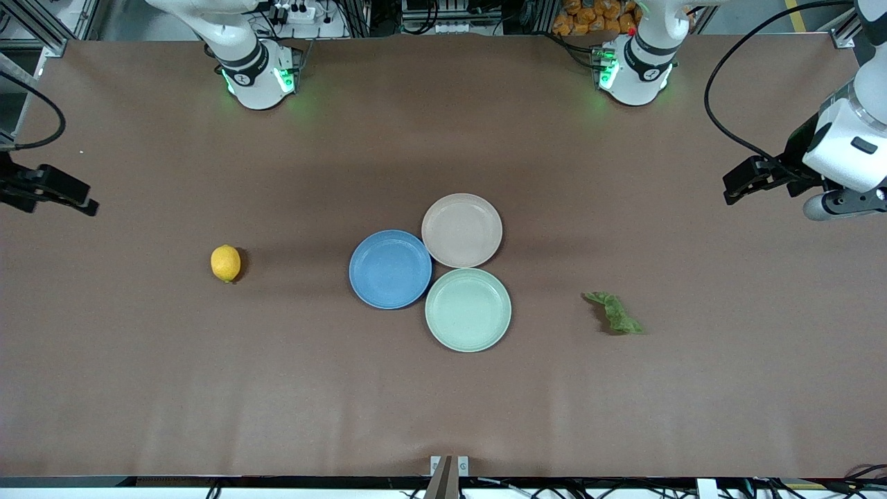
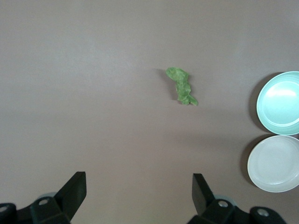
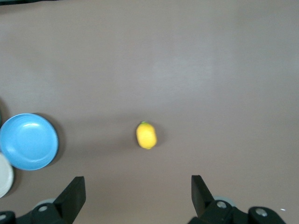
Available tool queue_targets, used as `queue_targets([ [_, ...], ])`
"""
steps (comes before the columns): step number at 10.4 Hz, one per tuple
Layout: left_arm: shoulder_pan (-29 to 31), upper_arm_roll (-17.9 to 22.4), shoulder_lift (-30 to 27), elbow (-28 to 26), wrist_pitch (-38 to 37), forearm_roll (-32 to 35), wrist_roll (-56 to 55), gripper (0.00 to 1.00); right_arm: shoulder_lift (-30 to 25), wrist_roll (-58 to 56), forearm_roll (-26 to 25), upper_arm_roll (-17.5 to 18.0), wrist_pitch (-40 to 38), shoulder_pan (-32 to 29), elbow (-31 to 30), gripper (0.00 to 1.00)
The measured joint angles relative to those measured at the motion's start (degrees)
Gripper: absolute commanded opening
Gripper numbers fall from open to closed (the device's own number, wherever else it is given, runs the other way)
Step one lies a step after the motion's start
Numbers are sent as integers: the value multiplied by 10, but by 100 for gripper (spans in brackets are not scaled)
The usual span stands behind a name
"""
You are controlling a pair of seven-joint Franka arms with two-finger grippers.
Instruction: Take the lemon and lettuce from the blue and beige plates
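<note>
Front view: lemon (image 1: 226, 263) and lettuce (image 1: 614, 312) both lie on the bare table, at 9 and 4 o'clock of the empty blue plate (image 1: 390, 269) and beige plate (image 1: 461, 230); both arms wait over the table ends. Left wrist view: left gripper (image 2: 139, 191) spread wide; the leaf looks limp, light, so pinch its bunched middle. Right wrist view: right gripper (image 3: 138, 192) equally wide; the lemon seems firm, rollable, so grip across its short axis.

My front view cuts off the right gripper (image 1: 86, 206) at the edge. The beige plate (image 3: 3, 175) is clipped in my right wrist view.
</note>
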Motion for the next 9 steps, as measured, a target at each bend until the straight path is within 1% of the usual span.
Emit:
queue_targets([
  [2,0,-1,0,0,-9,0,0,100,-16,1,-18,13,-22,1,0,100],
  [5,0,-3,-1,0,-15,0,0,100,-28,4,-19,18,-67,2,-1,100],
  [9,0,-4,-1,0,-16,0,0,100,-28,4,-8,18,-65,2,-3,100],
])
